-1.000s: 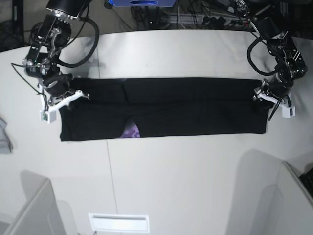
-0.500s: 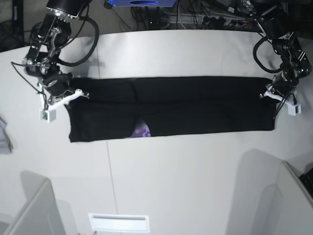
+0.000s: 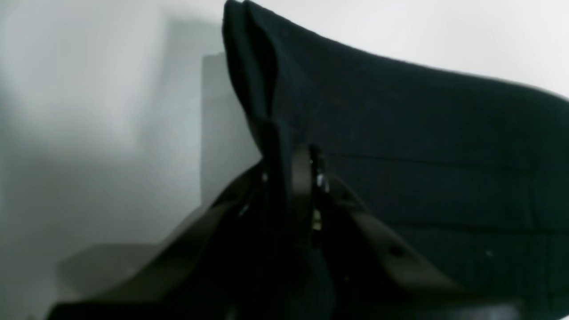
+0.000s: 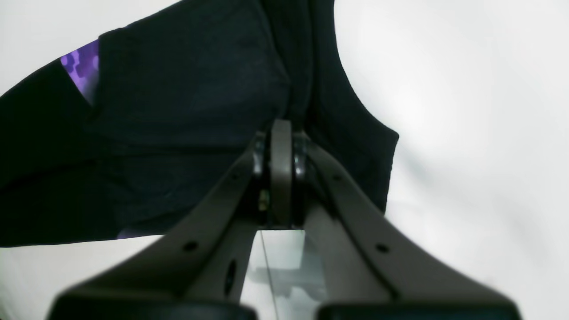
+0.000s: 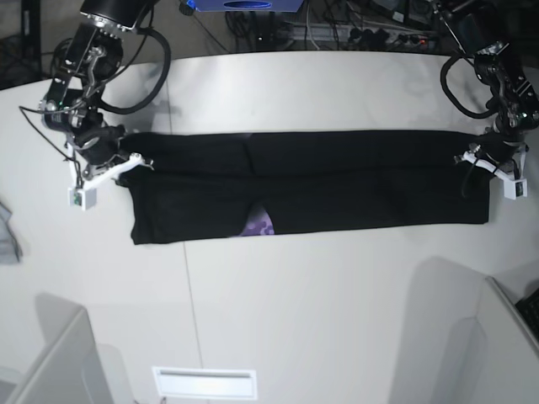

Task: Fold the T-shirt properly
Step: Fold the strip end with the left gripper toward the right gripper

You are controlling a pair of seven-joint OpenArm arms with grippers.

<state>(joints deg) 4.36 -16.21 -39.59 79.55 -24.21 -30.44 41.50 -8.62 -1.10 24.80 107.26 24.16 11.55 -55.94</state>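
Note:
The black T-shirt point(image 5: 320, 185) lies stretched in a long folded band across the white table point(image 5: 295, 303). A patch of purple print point(image 5: 259, 225) peeks out at its lower edge. My left gripper point(image 5: 477, 156) is shut on the shirt's right end; in the left wrist view the gripper point(image 3: 306, 178) pinches a bunched fold of the T-shirt point(image 3: 400, 133). My right gripper point(image 5: 141, 162) is shut on the shirt's left end; in the right wrist view the gripper point(image 4: 281, 146) clamps the T-shirt's point(image 4: 191, 111) edge, with the purple print point(image 4: 82, 66) at upper left.
Cables and a blue device point(image 5: 244, 5) sit behind the table's far edge. A white slotted plate point(image 5: 205, 383) lies near the front edge. Grey panels point(image 5: 50, 362) stand at the front corners.
The whole shirt has shifted to the right. My left gripper has pulled its end further right, and the purple patch moved right with it. The right gripper moved only slightly.

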